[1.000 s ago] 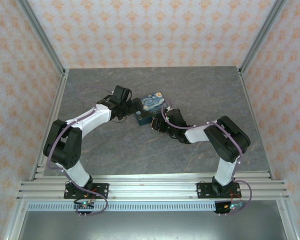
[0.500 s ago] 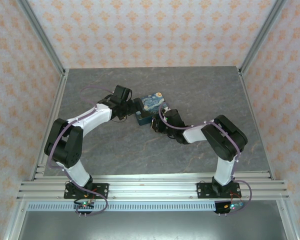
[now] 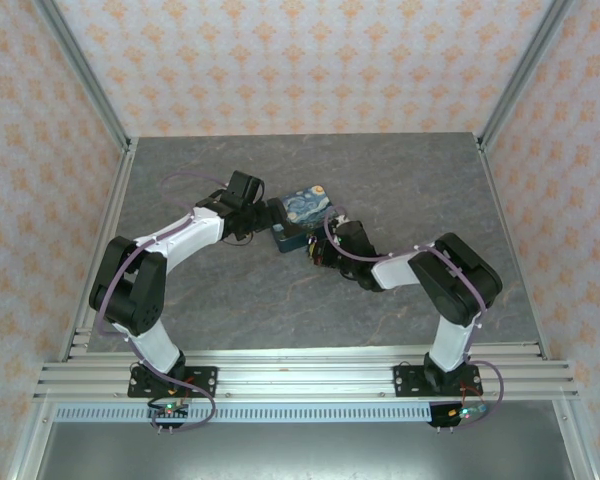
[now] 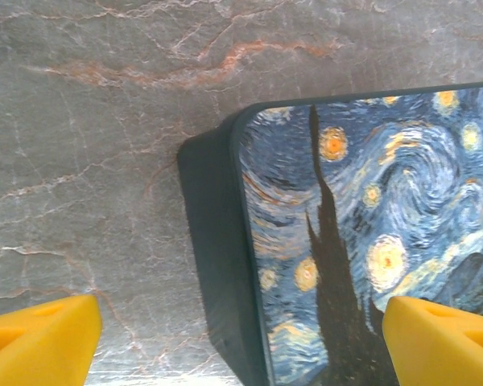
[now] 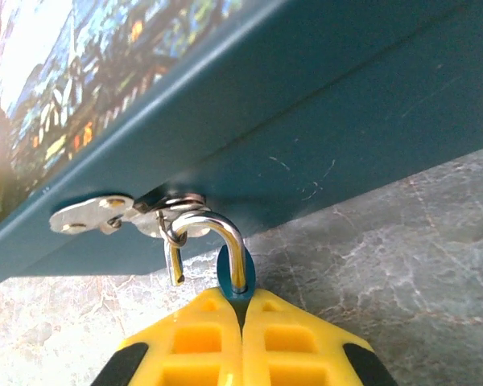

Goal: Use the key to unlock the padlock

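The right gripper (image 5: 241,315) is pictured clamped shut on the tiny teal padlock (image 5: 224,277), the top of whose body is pinched between the two yellow fingers (image 5: 189,342), which are pressed together side by side. The padlock's silver shackle (image 5: 225,229) is curved up from the body and hooked through the metal hasp (image 5: 105,213) fixed to the dark teal side wall of the box (image 5: 346,112), so that the lock is hung just off that wall, close above the grey marbled table (image 5: 402,257). A thin metal piece hanging beside the shackle's left end cannot be identified. In the overhead view, this gripper is shown against the near side of the box, which is set a little left of the table's middle and turned at an angle to its edges. At the box's left end, the left gripper (image 4: 240,342) is held wide open. Its yellow fingertips (image 4: 36,338) are spread to either side of the box's corner, one over bare table and the other over the lid (image 4: 362,233), which is printed with a swirling blue-and-yellow night sky. Whether either fingertip is touching the box cannot be told. Both white arms are bent inward toward the box from their bases at the near edge. The table is enclosed on three sides by walls papered in a pale orange pattern.
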You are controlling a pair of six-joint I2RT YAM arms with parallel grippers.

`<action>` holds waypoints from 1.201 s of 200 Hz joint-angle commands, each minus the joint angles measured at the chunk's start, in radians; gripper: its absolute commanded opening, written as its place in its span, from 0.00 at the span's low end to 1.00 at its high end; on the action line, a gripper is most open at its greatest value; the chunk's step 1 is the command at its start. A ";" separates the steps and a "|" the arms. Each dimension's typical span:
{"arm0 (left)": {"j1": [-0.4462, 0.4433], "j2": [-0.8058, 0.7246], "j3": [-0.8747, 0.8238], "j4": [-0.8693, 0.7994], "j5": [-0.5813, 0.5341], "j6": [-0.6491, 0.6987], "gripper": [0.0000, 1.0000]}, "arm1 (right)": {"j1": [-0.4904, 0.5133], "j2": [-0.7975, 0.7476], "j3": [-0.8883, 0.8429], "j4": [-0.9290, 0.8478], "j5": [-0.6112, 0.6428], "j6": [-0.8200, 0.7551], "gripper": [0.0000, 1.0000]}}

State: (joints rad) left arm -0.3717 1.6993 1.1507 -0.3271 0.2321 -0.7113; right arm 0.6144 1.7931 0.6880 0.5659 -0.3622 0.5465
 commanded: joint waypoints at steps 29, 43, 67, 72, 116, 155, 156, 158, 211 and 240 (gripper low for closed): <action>-0.052 0.003 0.016 -0.103 -0.160 0.088 0.90 | -0.004 -0.007 -0.025 0.062 0.009 0.096 0.00; -0.071 0.013 0.026 -0.123 -0.199 0.100 0.91 | -0.004 -0.004 -0.027 0.075 0.006 0.115 0.00; -0.094 0.029 0.030 -0.135 -0.246 0.105 0.90 | -0.004 -0.005 -0.035 0.093 0.009 0.145 0.00; -0.097 0.034 0.031 -0.137 -0.251 0.105 0.91 | -0.004 -0.006 -0.036 0.098 0.009 0.151 0.00; -0.113 0.053 0.013 -0.131 -0.264 0.095 0.90 | -0.005 0.003 -0.045 0.152 0.023 0.231 0.00; -0.124 0.060 -0.015 -0.116 -0.257 0.082 0.90 | -0.007 0.029 -0.048 0.217 0.048 0.322 0.00; -0.125 0.060 -0.016 -0.116 -0.257 0.082 0.90 | -0.006 0.029 -0.048 0.219 0.048 0.324 0.00; -0.124 0.060 -0.017 -0.114 -0.256 0.082 0.90 | -0.006 0.030 -0.048 0.222 0.049 0.330 0.00; -0.130 0.069 -0.036 -0.107 -0.239 0.078 0.89 | -0.015 0.082 -0.036 0.289 0.064 0.424 0.00; -0.130 0.073 -0.044 -0.105 -0.232 0.074 0.88 | -0.026 0.089 -0.044 0.318 0.077 0.449 0.00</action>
State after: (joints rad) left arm -0.4911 1.7283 1.1496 -0.3679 0.0166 -0.6327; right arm 0.6056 1.8664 0.6464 0.8028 -0.3355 0.9485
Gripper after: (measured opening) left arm 0.888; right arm 0.042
